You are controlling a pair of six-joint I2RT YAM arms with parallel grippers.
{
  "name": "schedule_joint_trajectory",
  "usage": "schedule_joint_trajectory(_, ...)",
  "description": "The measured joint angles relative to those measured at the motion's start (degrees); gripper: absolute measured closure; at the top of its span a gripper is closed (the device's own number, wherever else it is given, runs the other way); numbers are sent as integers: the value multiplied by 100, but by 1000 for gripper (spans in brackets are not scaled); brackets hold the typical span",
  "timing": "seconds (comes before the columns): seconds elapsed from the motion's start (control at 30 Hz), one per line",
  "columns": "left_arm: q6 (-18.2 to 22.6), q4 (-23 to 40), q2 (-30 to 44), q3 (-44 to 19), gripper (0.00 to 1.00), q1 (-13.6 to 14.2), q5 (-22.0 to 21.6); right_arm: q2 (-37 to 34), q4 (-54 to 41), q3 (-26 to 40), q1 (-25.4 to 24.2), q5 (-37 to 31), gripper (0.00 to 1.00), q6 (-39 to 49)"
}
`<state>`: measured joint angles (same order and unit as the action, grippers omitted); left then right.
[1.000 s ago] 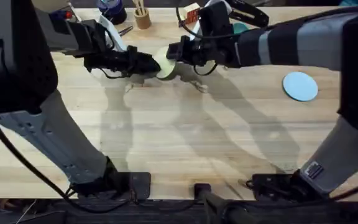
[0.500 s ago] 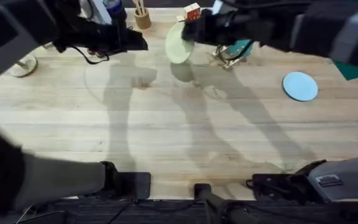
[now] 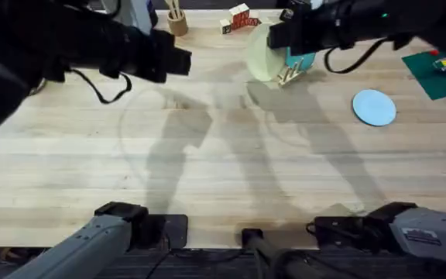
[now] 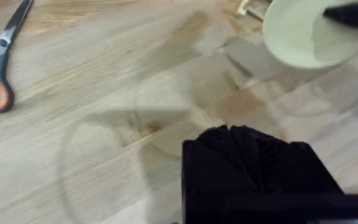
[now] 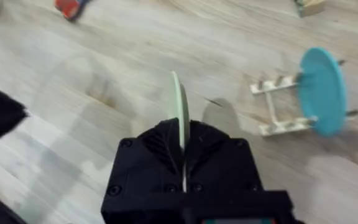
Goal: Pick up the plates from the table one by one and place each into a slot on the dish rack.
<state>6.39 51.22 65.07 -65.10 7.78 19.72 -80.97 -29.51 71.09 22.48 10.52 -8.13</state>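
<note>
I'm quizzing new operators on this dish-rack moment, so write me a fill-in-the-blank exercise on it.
1. The right gripper holds the ____ plate by its edge.
2. The pale blue plate lies flat on the ____.
3. A teal plate already stands upright in the ____.
4. On the wood near the left gripper lies a pair of ____ with orange in the handles.

Missing words: cream-yellow; table; dish rack; scissors

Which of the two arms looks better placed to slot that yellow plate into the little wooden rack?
The right. Its hand already grips the yellow plate on edge, close beside the rack, where a teal plate stands. The left hand is farther off and carries nothing.
</note>
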Motion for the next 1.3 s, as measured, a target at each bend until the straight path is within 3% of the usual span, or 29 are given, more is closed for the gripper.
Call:
schedule_joint_trajectory(0.13, 54, 237, -312, 0, 958, 438, -469, 57, -755, 363, -2, -289, 971, 655)
schedule_joint_trajectory(0.17, 75, 263, -368, 0, 907, 523, -562, 63, -918, 461, -2, -362, 971, 829)
schedule_joint_trajectory(0.23, 103, 306, -440, 0, 691, 636, -692, 65, -1164, 629, -4, -440, 971, 1151)
schedule_joint_trajectory(0.37, 94, 359, -451, 0, 87, 672, -849, 65, -1375, 848, -4, -546, 971, 1709)
schedule_joint_trajectory(0.4, 92, 365, -451, 0, 26, 671, -881, 65, -1401, 884, -4, -600, 971, 1817)
schedule_joint_trajectory(0.8, 94, 367, -451, 0, 6, 672, -931, 65, -1423, 1106, -142, -1721, 971, 2764)
schedule_joint_trajectory(1.0, 94, 367, -451, 0, 6, 672, -933, 65, -1415, 1117, -500, -1798, 971, 2881)
schedule_joint_trajectory(1.3, 94, 367, -451, 0, 6, 672, -933, 65, -1189, 1139, -1131, -1257, 971, 2972)
